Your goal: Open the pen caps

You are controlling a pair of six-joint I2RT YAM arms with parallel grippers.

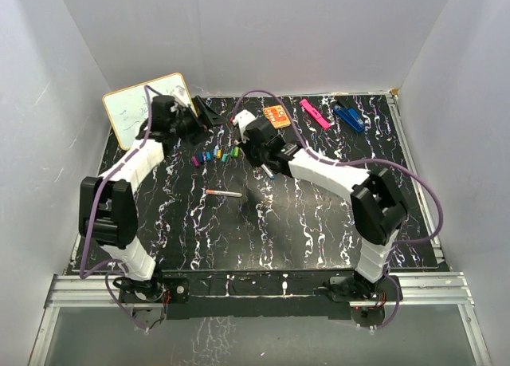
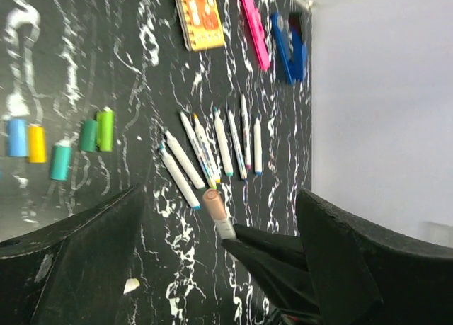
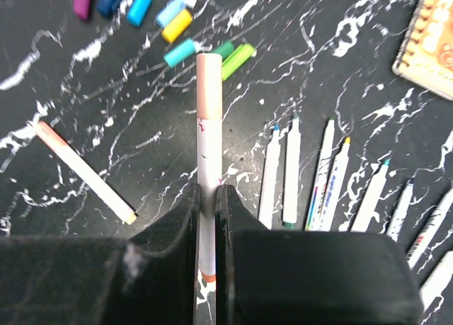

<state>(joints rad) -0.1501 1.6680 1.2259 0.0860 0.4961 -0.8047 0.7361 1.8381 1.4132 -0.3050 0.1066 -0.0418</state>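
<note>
Eight loose caps (image 3: 180, 52), eight uncapped pens (image 3: 291, 173), two capped pens (image 3: 85, 173), one notebook (image 1: 277, 116), one pink bar (image 1: 315, 113), one blue clip (image 1: 349, 117), one whiteboard (image 1: 143, 107).

I'm running this from a robot test cell, a lab bench setup. Plain white panels (image 1: 255, 31) box the table in on three sides, and one rises just past my left fingers (image 2: 71, 261). Under my right fingers (image 3: 163, 268) lies a black marbled tabletop (image 3: 340, 70). Well behind both sets of fingers, the arms are bolted to an aluminium rail (image 1: 80, 290), with purple cables (image 1: 263, 92) looping along them.
</note>
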